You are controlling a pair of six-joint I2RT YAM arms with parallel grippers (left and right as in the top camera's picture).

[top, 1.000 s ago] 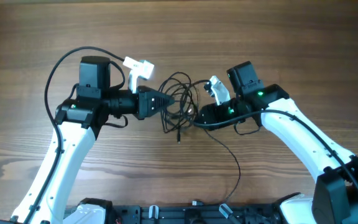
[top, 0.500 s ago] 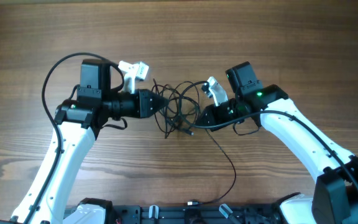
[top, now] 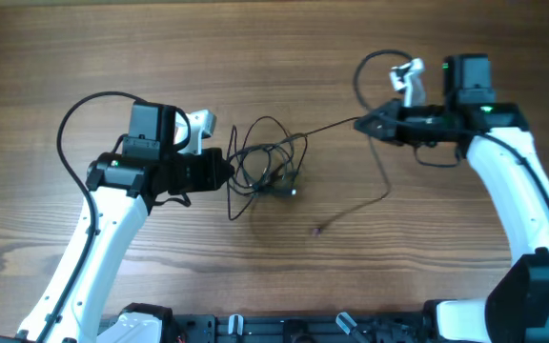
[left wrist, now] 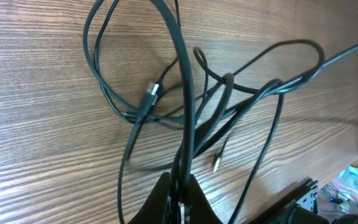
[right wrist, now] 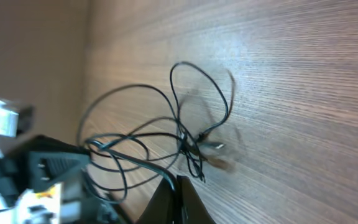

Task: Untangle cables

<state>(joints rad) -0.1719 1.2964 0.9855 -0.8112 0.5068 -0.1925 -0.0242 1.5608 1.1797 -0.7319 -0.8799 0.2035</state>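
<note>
The cables (top: 270, 162) are a knot of thin black cords in loose loops at the table's middle. My left gripper (top: 229, 171) is shut on cords at the knot's left side; the left wrist view shows the cords (left wrist: 185, 124) running into its jaws (left wrist: 180, 190). My right gripper (top: 362, 125) is shut on one cord at the upper right. That cord (top: 327, 128) runs taut from the knot to it, then trails down to a plug end (top: 318, 230). The right wrist view shows the knot (right wrist: 166, 137) beyond its jaws (right wrist: 176, 183).
The table (top: 274, 57) is brown wood. The arms' own thicker black wires (top: 74, 119) arch beside each wrist. A black rail (top: 294, 329) with the arm bases runs along the front edge.
My right gripper has swung far up and right, pulling one cord out taut from the knot. My left gripper has drawn slightly left, holding its cords. The knot has loosened and spread.
</note>
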